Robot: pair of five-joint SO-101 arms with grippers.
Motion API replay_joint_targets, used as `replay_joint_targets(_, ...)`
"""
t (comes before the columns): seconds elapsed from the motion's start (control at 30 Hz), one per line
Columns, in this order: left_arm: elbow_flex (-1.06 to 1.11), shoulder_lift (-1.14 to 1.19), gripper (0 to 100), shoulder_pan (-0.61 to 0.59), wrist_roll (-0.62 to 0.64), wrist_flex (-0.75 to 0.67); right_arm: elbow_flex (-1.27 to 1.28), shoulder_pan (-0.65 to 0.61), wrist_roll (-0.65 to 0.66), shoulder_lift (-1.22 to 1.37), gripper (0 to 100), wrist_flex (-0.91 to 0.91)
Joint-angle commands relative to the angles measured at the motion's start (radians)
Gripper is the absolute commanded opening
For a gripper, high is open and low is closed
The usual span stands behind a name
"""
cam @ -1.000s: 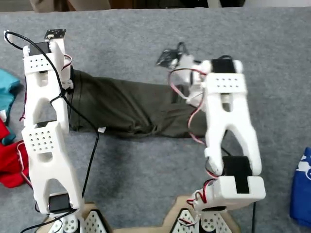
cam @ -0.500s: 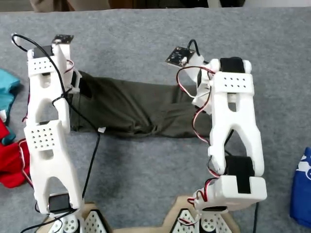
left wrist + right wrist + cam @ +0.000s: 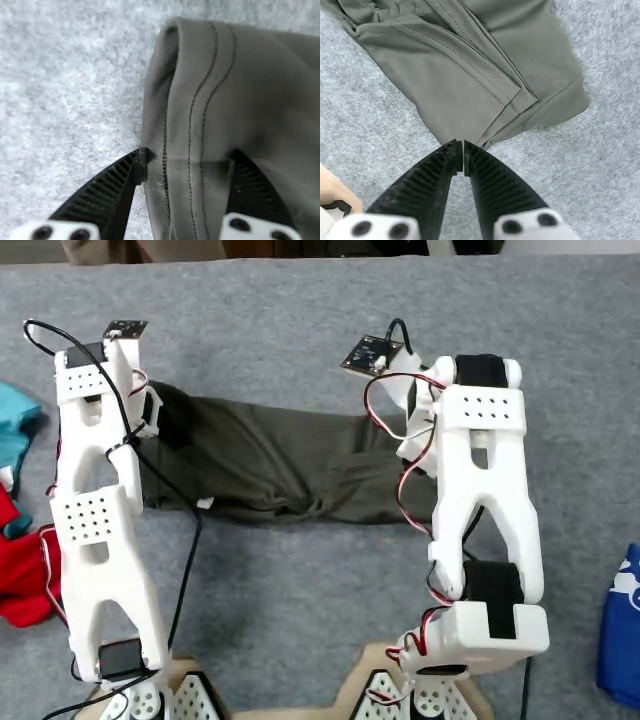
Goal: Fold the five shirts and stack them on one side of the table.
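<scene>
An olive shirt [image 3: 270, 455], folded into a long strip, lies across the middle of the grey table. My left gripper [image 3: 150, 412] is at the strip's left end. In the left wrist view it [image 3: 185, 162] is open at the shirt [image 3: 220, 90], with the stitched hem edge between its fingers. My right gripper [image 3: 415, 430] is at the strip's right end. In the right wrist view it [image 3: 464, 147] is shut with nothing in it, its tips just off the shirt's layered corner [image 3: 485, 90].
A red shirt [image 3: 20, 580] and a teal cloth [image 3: 15, 430] lie at the table's left edge. A blue shirt [image 3: 620, 630] lies at the right edge. Bare grey table cover [image 3: 300, 580] runs in front of the olive strip.
The right arm has stayed by the shirt's right end. The left arm has come down a little, and its gripper has opened.
</scene>
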Motion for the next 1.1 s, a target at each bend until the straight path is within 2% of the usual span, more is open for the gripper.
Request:
replay_joint_targets(0.0,-0.052,-0.016,26,-0.028,-0.006,0.018,-0.045,0.018,-0.011,-0.007,2.6,0.008)
replay_joint_targets(0.17,-0.195,-0.005,26,-0.044,-0.003,0.129,-0.045,0.018,-0.011,-0.008,2.6,0.008)
replay_joint_targets(0.4,-0.198,0.004,26,-0.051,-0.015,0.13,-0.042,0.019,-0.012,-0.008,2.6,0.008)
replay_joint_targets(0.6,-0.183,0.125,26,0.009,-0.092,0.129,-0.042,0.019,-0.012,-0.01,2.6,0.008)
replay_joint_targets(0.8,-0.186,0.162,26,0.037,-0.109,0.153,-0.042,0.036,-0.012,-0.01,2.6,0.008)
replay_joint_targets(0.87,-0.186,0.16,23,0.037,-0.109,0.155,-0.044,0.058,-0.012,-0.01,2.6,0.008)
replay_joint_targets(1.07,-0.186,0.16,3,0.041,-0.11,0.155,-0.05,0.107,-0.011,-0.012,2.6,0.008)
